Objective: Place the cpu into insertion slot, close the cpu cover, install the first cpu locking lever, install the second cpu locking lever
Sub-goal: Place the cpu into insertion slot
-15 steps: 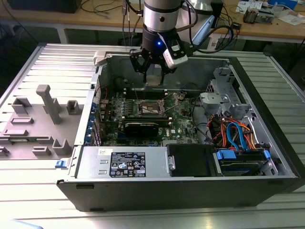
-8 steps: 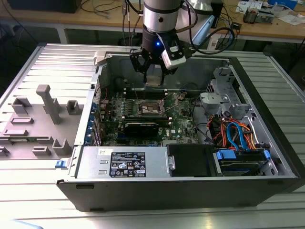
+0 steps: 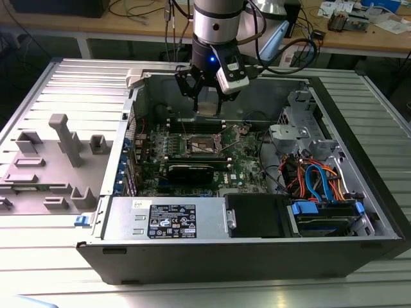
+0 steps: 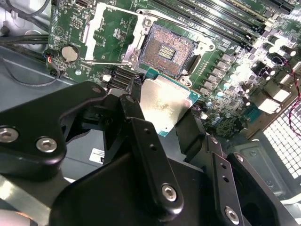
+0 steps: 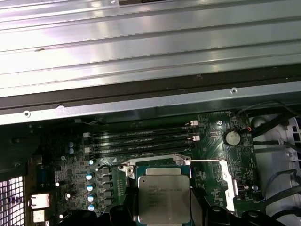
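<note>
Silver-grey metal top showing, the cpu (image 4: 164, 99) is clamped in the pincer (image 4: 162, 112) — held above the green motherboard (image 4: 66, 23). In the exterior view, the insertion slot (image 3: 204, 142) lies at 6 o'clock from the pincer — uncovered, unoccupied.

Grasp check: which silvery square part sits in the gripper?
The cpu: solid dull-silver top, clamped in the gripper. The insertion slot lies apart on the motherboard, dark-centred and bare.

Bright even room light, soft glare on the cpu (image 4: 164, 106) clamped between the dark fingers (image 4: 141, 136), blown-out white spots on the motherboard (image 4: 244, 70) beyond the fingers, striped sheen on the desk (image 3: 192, 292).
</note>
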### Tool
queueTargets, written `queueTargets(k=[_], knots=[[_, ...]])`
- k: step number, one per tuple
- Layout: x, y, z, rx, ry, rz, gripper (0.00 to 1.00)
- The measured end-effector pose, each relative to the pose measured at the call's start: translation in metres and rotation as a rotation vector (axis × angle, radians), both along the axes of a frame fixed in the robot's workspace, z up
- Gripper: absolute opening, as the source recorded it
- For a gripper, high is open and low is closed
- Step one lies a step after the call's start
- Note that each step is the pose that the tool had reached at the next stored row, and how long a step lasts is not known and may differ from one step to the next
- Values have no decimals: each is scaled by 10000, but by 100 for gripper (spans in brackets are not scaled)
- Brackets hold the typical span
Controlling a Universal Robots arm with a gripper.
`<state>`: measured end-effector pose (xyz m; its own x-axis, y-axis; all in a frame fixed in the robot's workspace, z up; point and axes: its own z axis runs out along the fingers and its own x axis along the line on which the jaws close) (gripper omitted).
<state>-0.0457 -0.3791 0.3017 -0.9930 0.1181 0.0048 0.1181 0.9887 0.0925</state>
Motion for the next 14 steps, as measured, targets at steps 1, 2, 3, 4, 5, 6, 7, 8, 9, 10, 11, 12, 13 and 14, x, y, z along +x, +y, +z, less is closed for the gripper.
queueTargets(k=[1,2,3,4,5,6,7,8,9,10,11,12,13,14], knots=[[0,0,0,0,0,-5,54],[0,0,0,0,0,-10,54],[0,0,-1,0,0,-13,54],[0,0,-1,0,0,-15,54],[0,0,-2,0,0,-15,54],[0,0,-1,0,0,-15,54],[0,0,-2,0,0,-15,54],[0,0,-2,0,0,-15,54],[0,0,-2,0,0,-15,54],[0,0,-2,0,0,-15,54],[0,0,-2,0,0,-15,54],[0,0,-2,0,0,-16,54],[0,0,-2,0,0,-16,54],[0,0,-2,0,0,-16,54]])
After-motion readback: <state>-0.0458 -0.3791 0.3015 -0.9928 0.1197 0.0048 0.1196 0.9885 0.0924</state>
